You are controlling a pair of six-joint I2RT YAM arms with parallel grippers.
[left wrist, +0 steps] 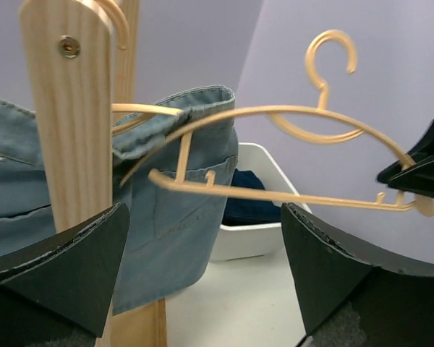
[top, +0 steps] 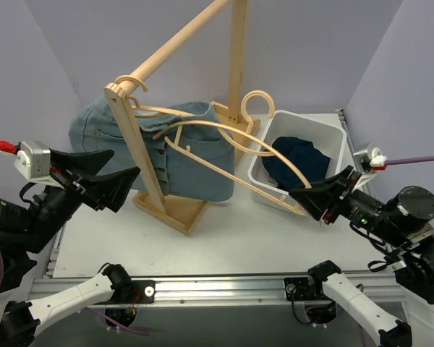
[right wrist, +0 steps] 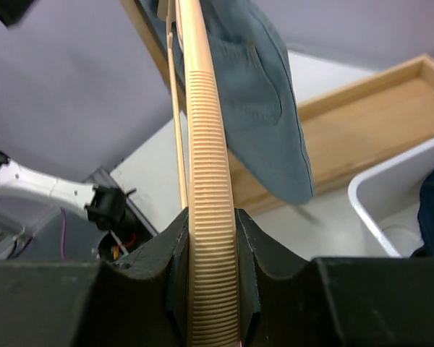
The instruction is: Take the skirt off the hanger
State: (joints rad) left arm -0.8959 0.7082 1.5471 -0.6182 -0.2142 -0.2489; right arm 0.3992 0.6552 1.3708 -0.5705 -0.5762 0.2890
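Top external view: the right gripper is clamping one end of the hanger near the right edge of the counter, while the left gripper is hovering with jaws spread, holding nothing, by the left edge.
Skirt: the skirt is hanging toward the far-left part of the counter, behind the rack post; the held hanger is sitting outside its waistband.
Progress: judging from this, removal is underway but unfinished; the hanger's right half is sticking out bare, the other half is bare too, in front of the fabric.
Left to do: the skirt needs sliding fully off, probably by the free left gripper.
Materials: the skirt is soft blue denim with stitched pockets; the hanger is pale, smooth, curved plastic with a ribbed shoulder where the pads are biting.
Rack: plain light wood, square post on a flat base.
Bin: a white plastic tub near the far-right corner is holding dark cloth.
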